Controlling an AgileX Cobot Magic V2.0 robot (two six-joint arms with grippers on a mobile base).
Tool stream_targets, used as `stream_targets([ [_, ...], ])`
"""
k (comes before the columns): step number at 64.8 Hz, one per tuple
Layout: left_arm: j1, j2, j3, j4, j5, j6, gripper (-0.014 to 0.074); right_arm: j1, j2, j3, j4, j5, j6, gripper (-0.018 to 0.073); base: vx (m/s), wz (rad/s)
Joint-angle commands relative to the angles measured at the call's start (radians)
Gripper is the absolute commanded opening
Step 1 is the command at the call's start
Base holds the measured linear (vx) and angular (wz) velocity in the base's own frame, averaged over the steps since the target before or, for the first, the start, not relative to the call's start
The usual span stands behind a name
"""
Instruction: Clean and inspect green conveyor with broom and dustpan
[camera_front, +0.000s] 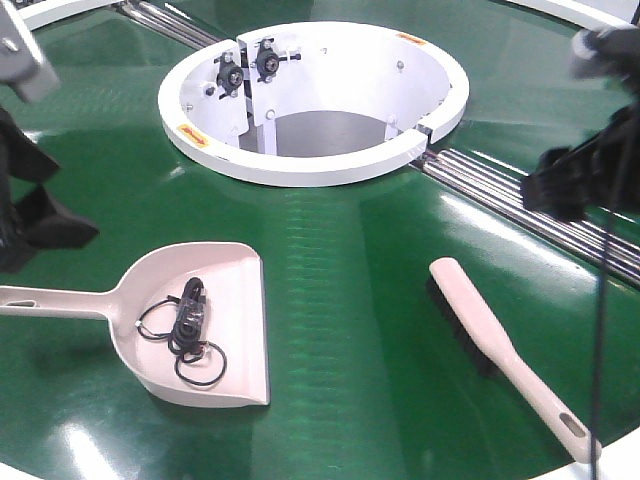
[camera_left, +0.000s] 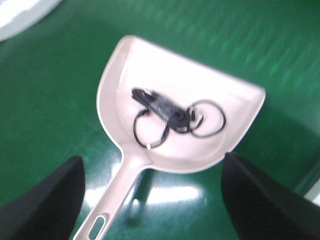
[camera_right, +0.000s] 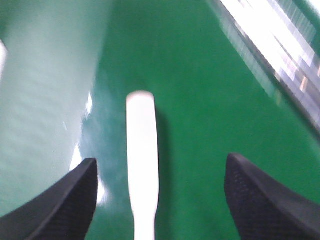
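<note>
The green conveyor (camera_front: 350, 270) fills the front view. The pale dustpan (camera_front: 205, 325) lies on it at the left, handle pointing left, with a tangle of black cable and rings (camera_front: 188, 325) inside. To the right lies the broom (camera_front: 500, 345), bristles down, its slotted handle end toward the near right. My left gripper (camera_front: 40, 220) hovers open above the dustpan handle (camera_left: 117, 195); in the left wrist view the pan (camera_left: 165, 80) lies between and ahead of the open gripper (camera_left: 152, 162). My right gripper (camera_right: 161, 162) is open above the broom (camera_right: 141, 150), holding nothing.
A white ring-shaped hub (camera_front: 300, 165) with a deep round opening stands at the belt's centre. Silver rails (camera_front: 520, 205) run from the hub to the right edge, and more run to the upper left (camera_front: 175, 25). A black cable (camera_front: 603, 330) hangs from the right arm.
</note>
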Motion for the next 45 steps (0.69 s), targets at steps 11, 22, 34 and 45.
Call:
stream_targets([
  [11,-0.001,-0.178,-0.026,-0.054,-0.136,-0.215,0.0533,-0.006,-0.283,0.107,-0.018,-0.249,-0.052,0.0516,0.0,0.0],
  [22,-0.001,-0.326,-0.008,-0.014,-0.175,-0.306,0.0533,-0.006,-0.477,0.244,0.003,-0.351,-0.054,0.0516,0.0,0.0],
  [34,-0.001,-0.587,0.205,0.031,-0.402,-0.456,0.0533,0.004,-0.69,0.412,0.0,-0.474,-0.056,0.0516,0.0,0.0],
  [45,-0.001,-0.799,0.506,0.165,-0.548,-0.588,0.0531,0.053,-0.884,0.623,-0.019,-0.59,-0.064,0.0516,0.0,0.0],
])
